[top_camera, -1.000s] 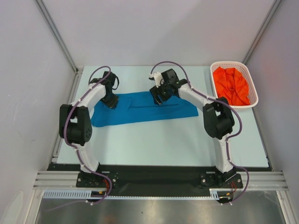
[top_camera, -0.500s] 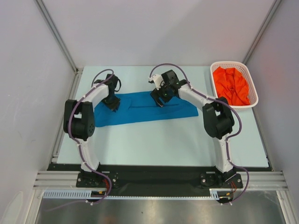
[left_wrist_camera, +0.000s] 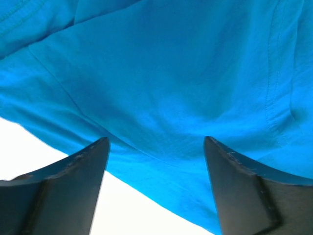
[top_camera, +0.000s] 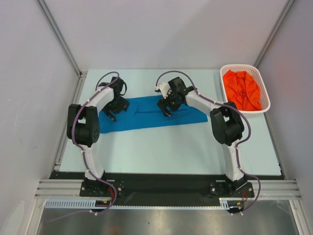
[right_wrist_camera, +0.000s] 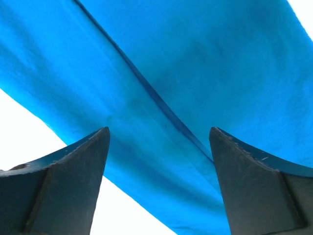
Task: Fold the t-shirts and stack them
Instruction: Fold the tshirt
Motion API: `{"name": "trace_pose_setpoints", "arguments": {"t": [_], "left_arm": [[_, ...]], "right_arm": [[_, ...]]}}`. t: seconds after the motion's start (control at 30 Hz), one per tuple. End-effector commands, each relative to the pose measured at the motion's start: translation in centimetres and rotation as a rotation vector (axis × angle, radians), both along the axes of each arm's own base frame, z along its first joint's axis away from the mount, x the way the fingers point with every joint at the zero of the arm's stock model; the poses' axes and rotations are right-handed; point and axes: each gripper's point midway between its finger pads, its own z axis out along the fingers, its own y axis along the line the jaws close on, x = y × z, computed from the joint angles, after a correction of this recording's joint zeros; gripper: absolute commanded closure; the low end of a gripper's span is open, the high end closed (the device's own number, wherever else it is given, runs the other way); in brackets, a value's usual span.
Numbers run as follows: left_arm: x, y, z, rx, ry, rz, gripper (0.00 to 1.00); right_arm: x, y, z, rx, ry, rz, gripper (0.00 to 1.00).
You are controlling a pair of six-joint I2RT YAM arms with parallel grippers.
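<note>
Counted: two shirts, one basket. The blue shirt lay stretched out on the worktop, toward 11 o'clock. The orange shirt sat crumpled inside the basket at 2 o'clock. The left gripper stood over the blue shirt's 9 o'clock end, the right gripper near its middle. Both sets of jaws were spread, pinching nothing. Since half a second earlier, the right gripper had shifted slightly toward 6 o'clock.

Spread t-shirt flat on table, left of centre toward the far side, lying left to right. Left gripper over its left end; right gripper over its far edge near the middle. Basket at far right corner, well apart from it; bunched t-shirt inside.
</note>
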Motion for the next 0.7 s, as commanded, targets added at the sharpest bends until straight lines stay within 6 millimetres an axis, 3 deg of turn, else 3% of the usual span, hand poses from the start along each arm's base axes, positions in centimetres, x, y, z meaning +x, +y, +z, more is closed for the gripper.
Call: {"name": "trace_pose_setpoints", "arguments": {"t": [0.0, 0.07, 0.33, 0.47, 0.57, 0.67], "left_arm": [[1.5, -0.2, 2.6, -0.009, -0.057, 0.026, 0.12], [1.7, -0.3, 2.2, -0.008, -0.038, 0.030, 0.00], [2.7, -0.7, 1.2, -0.017, -0.029, 0.013, 0.00], [3.4, -1.0, 0.4, -0.024, -0.031, -0.002, 0.01], [4.0, -1.0, -0.1, -0.020, -0.040, -0.016, 0.01], [4.4, -0.9, -0.5, -0.012, -0.031, -0.023, 0.01]], "right_arm": [[-0.8, 0.2, -0.7, -0.017, 0.010, 0.061, 0.11], [-1.1, 0.0, -1.3, -0.018, 0.024, 0.062, 0.06], [-0.9, 0.1, -3.3, -0.050, 0.053, 0.028, 0.05], [0.0, -1.1, -4.3, -0.111, 0.031, -0.016, 0.05], [-0.3, -1.4, -4.6, -0.131, 0.033, -0.020, 0.06], [-0.2, -1.1, -3.5, -0.141, -0.015, -0.016, 0.07]]}}
